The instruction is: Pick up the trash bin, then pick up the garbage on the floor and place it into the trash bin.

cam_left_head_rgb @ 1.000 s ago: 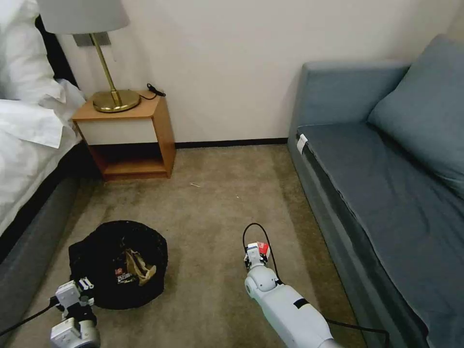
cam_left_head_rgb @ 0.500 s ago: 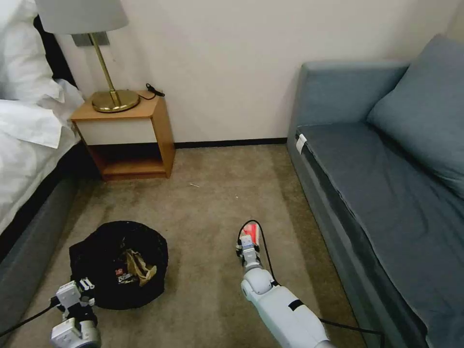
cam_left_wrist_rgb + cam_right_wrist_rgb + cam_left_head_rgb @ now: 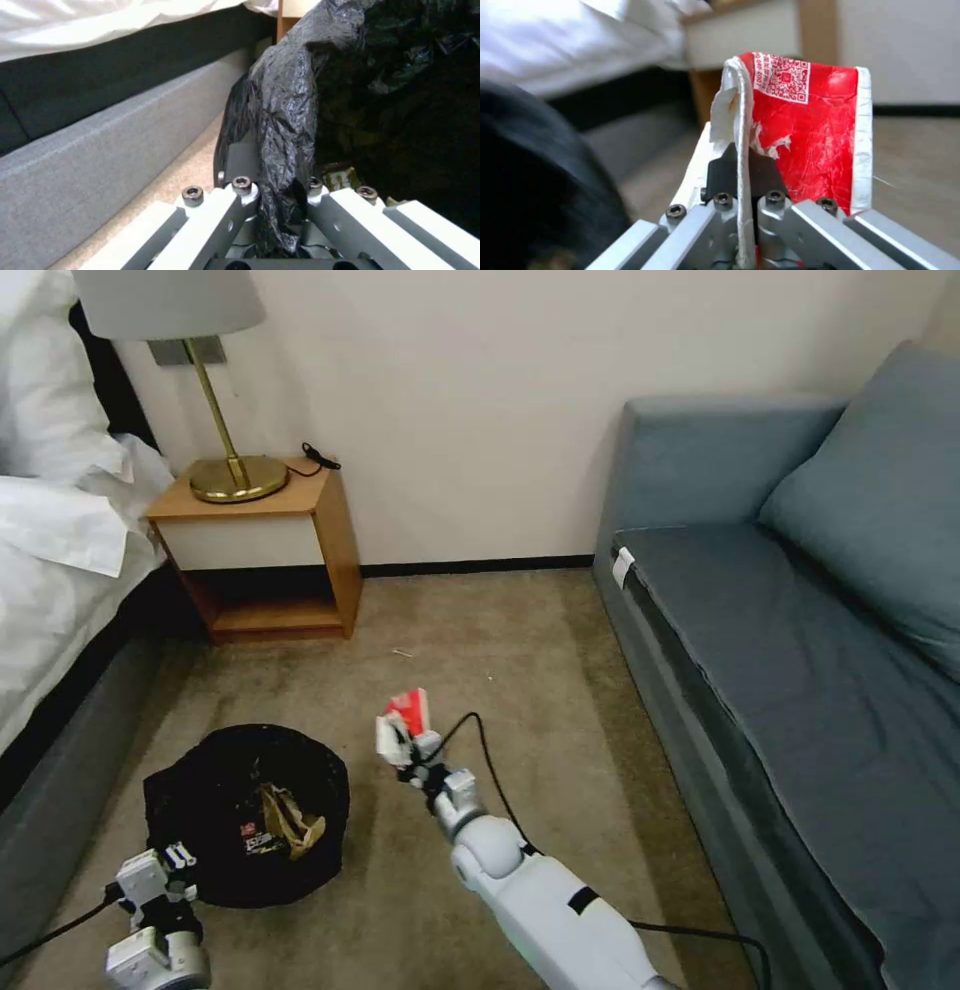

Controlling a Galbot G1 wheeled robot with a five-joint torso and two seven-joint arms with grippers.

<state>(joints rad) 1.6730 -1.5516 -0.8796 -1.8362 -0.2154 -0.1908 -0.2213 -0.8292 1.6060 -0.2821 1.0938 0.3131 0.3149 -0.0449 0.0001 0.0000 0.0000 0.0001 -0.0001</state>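
Wrapper carried toward the bin

Right gripper (image 3: pixel 400 748) is clamped on the red-and-white wrapper (image 3: pixel 405 715), held above the carpet (image 3: pixel 480 630) just beside the trash bin (image 3: pixel 190 870). Its wrist view shows what the head view cannot: a QR code on the wrapper (image 3: pixel 805 127), its white edge pinched between the closed fingers (image 3: pixel 767 172). The left wrist view shows the left gripper (image 3: pixel 272 195) shut on the black bag (image 3: pixel 280 112) at the bin's rim. Half a second ago the wrapper was further right, away from the bin; the bin itself has stayed put
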